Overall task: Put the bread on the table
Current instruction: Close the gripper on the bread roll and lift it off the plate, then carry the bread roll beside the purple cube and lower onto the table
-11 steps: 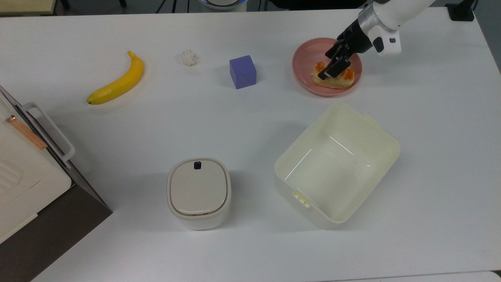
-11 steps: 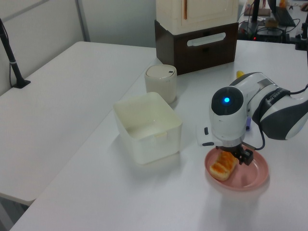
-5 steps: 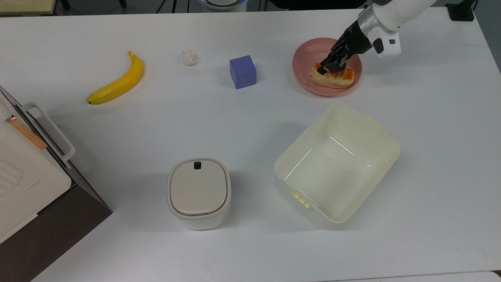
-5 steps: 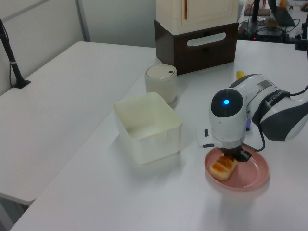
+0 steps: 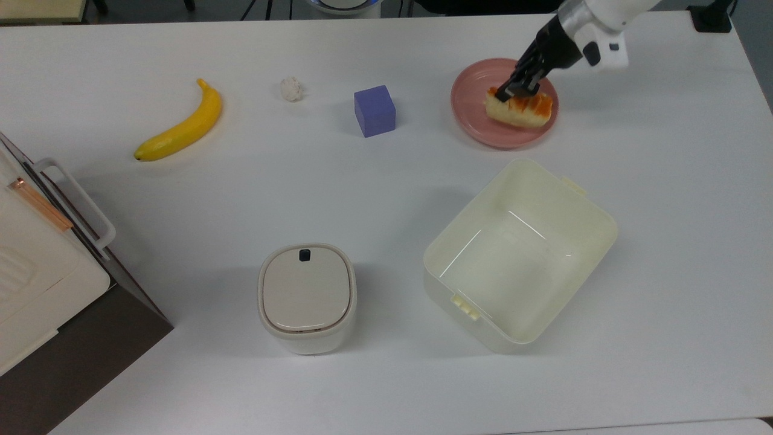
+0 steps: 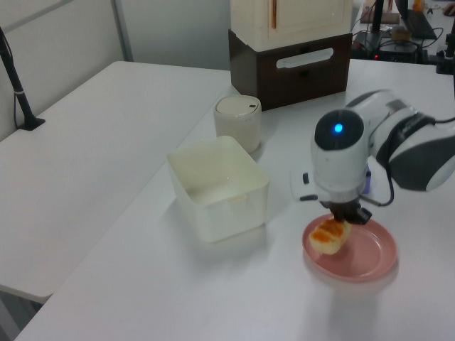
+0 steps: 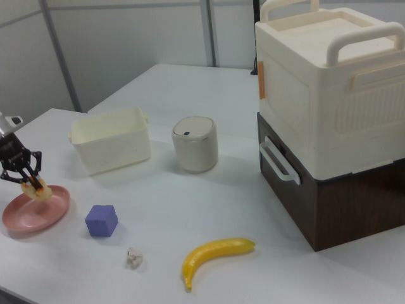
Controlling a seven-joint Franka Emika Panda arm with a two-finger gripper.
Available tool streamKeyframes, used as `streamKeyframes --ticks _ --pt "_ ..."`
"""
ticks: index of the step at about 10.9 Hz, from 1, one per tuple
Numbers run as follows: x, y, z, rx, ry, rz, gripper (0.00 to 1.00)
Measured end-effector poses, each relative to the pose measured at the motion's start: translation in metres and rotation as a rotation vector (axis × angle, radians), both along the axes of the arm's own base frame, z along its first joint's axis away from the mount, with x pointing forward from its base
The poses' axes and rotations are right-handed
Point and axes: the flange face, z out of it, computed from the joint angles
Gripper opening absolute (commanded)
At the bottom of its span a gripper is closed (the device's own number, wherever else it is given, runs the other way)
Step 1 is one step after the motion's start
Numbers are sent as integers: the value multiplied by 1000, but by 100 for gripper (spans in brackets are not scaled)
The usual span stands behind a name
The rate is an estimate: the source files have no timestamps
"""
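The bread (image 5: 522, 109), a small loaf with an orange-brown top, hangs tilted just above the round pink plate (image 5: 470, 92) at the top view's upper right. My gripper (image 5: 511, 92) is shut on its one end from above. In the left view the bread (image 6: 328, 236) hangs off the plate (image 6: 368, 254) under the gripper (image 6: 345, 219). At the right view's far left, the gripper (image 7: 26, 180) holds the bread (image 7: 39, 189) over the plate (image 7: 30, 218). The white table (image 5: 386, 175) spreads all around.
A purple cube (image 5: 374, 110), a small white ball (image 5: 291, 89) and a yellow banana (image 5: 181, 124) lie to the top view's left of the plate. An open cream bin (image 5: 520, 254) and a lidded canister (image 5: 307, 297) stand nearer. A large box (image 5: 36, 266) fills the top view's left edge.
The gripper shut on the bread on the plate and lifted it; the loaf now hangs slightly above the plate and the arm is higher.
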Motion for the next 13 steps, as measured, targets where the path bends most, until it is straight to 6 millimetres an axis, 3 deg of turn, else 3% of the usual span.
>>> streamKeyframes --ticks 2,4,6,8,9,10,12,13 --pt "-6 -11 57 30 31 9 1" --pt "9 -43 87 44 11 -47 1" --pt "50 -112 92 40 2 -175 1" --pt "93 -208 95 54 -18 -348 1" --pt "104 -244 97 72 -24 -421 1" --pt "111 -277 99 82 -27 -488 1" --pt "117 -321 99 82 -31 -574 4" --pt "117 -338 95 76 -26 -603 25"
